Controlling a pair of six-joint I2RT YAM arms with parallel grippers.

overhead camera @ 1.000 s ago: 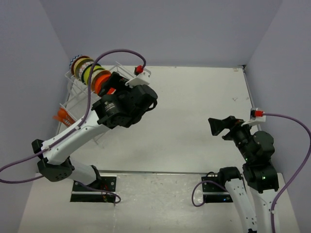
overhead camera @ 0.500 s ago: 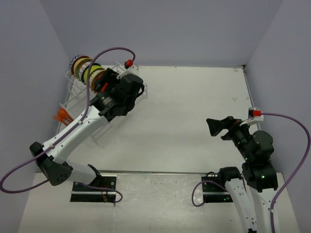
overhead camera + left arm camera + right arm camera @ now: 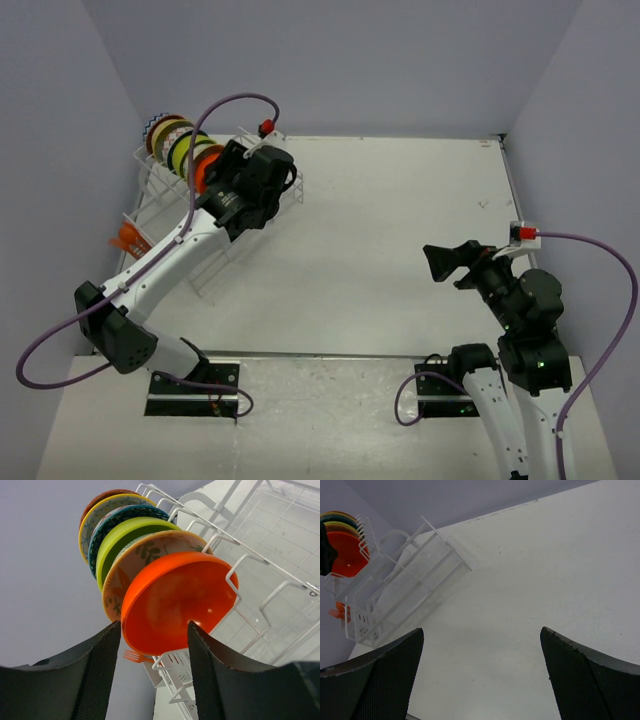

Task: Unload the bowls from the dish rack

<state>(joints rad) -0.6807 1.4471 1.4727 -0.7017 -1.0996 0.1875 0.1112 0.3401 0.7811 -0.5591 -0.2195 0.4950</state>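
Standing on edge in the dish rack [image 3: 260, 595] at the far left corner of the desk [image 3: 400, 220], the bowls [image 3: 125, 535] made one tight row, the orange bowl [image 3: 177, 605] at its near end. We held the left claw [image 3: 154, 627] half open just before that bowl's lower rim, gripping nothing. Our right claw [image 3: 481, 630] hung wide open and empty, well apart.

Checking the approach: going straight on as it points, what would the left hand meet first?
Probably the orange bowl, nearest the left hand in the dish rack row; depth is unclear.
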